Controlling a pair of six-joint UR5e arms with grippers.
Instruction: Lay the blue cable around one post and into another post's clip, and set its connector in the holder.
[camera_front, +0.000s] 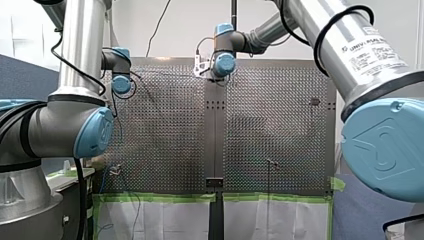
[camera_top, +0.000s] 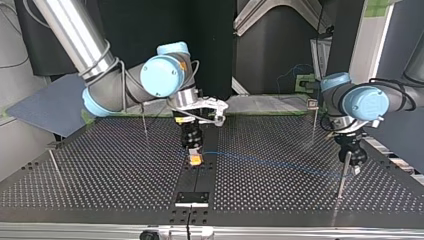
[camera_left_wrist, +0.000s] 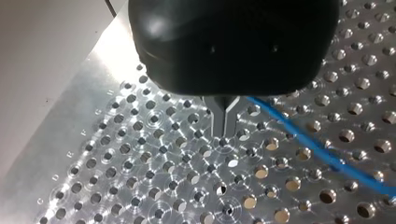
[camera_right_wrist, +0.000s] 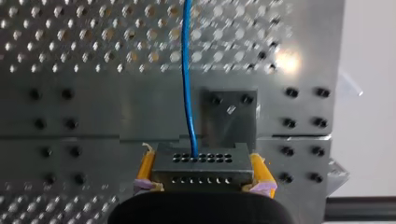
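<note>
Counting first: one blue cable (camera_top: 270, 162), one connector (camera_right_wrist: 201, 164), one holder (camera_right_wrist: 229, 116), two arms; four thin posts spotted in the top view: a post (camera_top: 55, 167) near that view's left edge, another (camera_top: 145, 120) further back on the left, a third (camera_top: 314, 116) back right, a fourth (camera_top: 343, 175) right beside my left gripper (camera_top: 352, 165).

Right gripper (camera_right_wrist: 201, 170) clamped on the connector, yellow pads (camera_right_wrist: 147, 168) pressed to its two short ends; so jaws grasping it, long axis lying straight across from pad to pad, two rows of little holes facing the wrist camera. Held over the dark centre strip of the table (camera_top: 100, 170), roughly mid-table in the top view, with the holder just ahead of it in the right wrist view and not touching as far as can be seen.

Cable plugged into the connector's far row and heading straight away from the jaws; in the top view, long axis running across the table from the connector toward the view's right, drifting slightly nearer the camera, ending by that fourth post.

Left jaws look clenched, metal tips together just above the perforated plate; cable passing just beside them in the left wrist view; can't tell if actually pinched.
</note>
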